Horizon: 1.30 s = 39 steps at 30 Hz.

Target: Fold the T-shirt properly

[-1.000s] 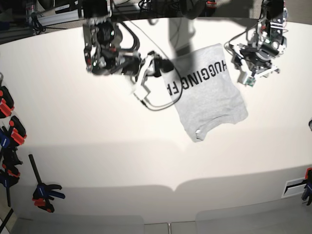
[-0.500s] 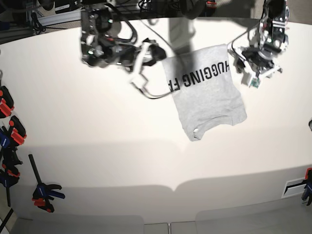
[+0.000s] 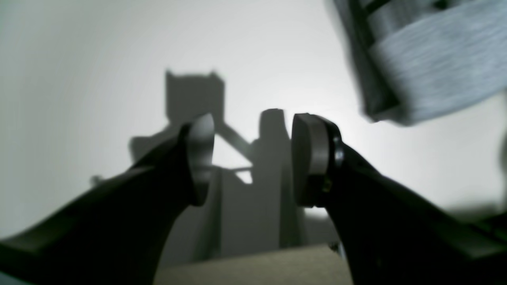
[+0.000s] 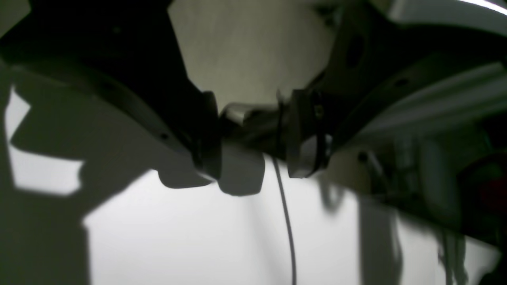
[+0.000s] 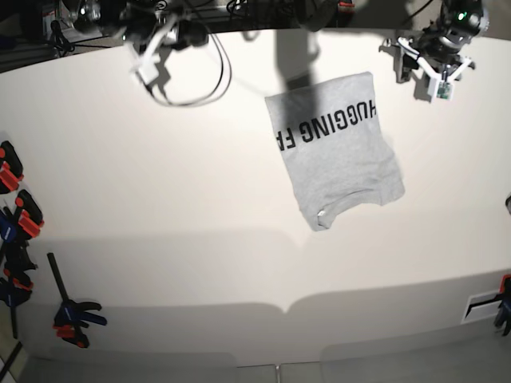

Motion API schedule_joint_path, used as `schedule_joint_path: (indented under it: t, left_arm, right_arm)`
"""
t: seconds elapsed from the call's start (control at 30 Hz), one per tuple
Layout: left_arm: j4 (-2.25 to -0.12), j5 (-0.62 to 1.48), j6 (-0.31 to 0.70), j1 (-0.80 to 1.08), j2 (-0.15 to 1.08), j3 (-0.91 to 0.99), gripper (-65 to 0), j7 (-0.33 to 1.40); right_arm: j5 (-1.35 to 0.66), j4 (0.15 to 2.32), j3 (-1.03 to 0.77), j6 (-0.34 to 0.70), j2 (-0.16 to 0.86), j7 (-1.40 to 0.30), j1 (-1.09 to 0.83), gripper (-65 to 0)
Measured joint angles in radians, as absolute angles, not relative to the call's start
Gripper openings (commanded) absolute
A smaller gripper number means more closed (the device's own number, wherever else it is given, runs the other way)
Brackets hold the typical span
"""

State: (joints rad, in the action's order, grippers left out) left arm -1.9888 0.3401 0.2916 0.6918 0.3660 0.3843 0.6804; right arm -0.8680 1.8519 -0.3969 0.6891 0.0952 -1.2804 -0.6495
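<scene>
The T-shirt [image 5: 339, 152] lies folded into a narrow rectangle on the white table [image 5: 160, 199], slightly askew, with black lettering across its far end. My left gripper [image 5: 427, 68] hovers at the back right, just beyond the shirt's far right corner. It is open, with only bare table between its pads [image 3: 311, 154]. My right gripper [image 5: 180, 36] is at the back left, well away from the shirt. In the right wrist view it [image 4: 253, 138] is open and holds nothing.
A black cable [image 5: 209, 80] loops down from the right arm. Orange and blue clamps [image 5: 16, 215] line the left edge, with one more [image 5: 76, 315] at the front left. The blurred grey T-shirt fills the left wrist view's upper right.
Both arms have pulled back toward the table's far edge, away from the shirt. The right arm has swung left and the left arm has risen. The shirt lies as before.
</scene>
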Motion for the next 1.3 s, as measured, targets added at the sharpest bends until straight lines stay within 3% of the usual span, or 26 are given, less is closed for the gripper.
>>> schedule_joint_path:
  t: [0.37,0.7,0.9,1.17,1.3]
  left_arm:
    - [-2.06,0.342,0.292,0.942,0.326,0.426,-36.0,0.699]
    - [-1.975,0.344,0.297,1.01,0.322,0.425,-36.0,0.686]
    - [-1.643,0.336,0.446,0.934,0.317,0.424,-36.0,0.559]
    - [-0.992,0.337,0.45,0.577,0.316,0.427,-36.0,0.415]
    - [-0.712,0.207,0.513,0.463,0.313,0.427,-36.0,0.257]
  right_arm:
    - [-0.919,1.882,-0.395,0.69,0.149,-1.24,-0.924,-38.5]
    - [-0.733,1.78,-0.338,0.689,0.238,-1.079,-0.997,-38.5]
    - [-0.546,1.556,-0.182,0.689,0.315,-0.86,-0.96,-38.5]
    - [-0.354,1.139,0.053,0.689,0.374,-0.474,-0.723,-38.5]
    - [-0.26,0.924,0.149,0.683,0.371,-0.252,-0.601,-38.5]
